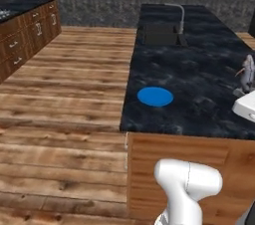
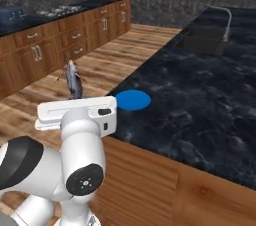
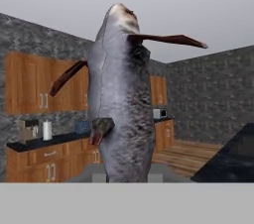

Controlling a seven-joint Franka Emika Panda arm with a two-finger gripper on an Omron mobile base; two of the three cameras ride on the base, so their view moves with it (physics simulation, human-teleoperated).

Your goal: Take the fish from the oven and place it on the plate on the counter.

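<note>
Hand (image 2: 75, 101) is gripping the fish (image 2: 74, 81) upright; judging it is still held up short of the plate (image 2: 133, 100) on the tabletop (image 2: 200, 95).

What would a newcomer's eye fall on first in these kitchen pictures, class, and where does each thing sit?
First comes the grey fish, standing upright and filling the middle of the hand view; in the right base view it sticks up from the gripper. Next is the bright blue plate, bare, lying near the left edge of the black marbled counter. Farther back, a curved steel tap rises beside the inset sink.
</note>
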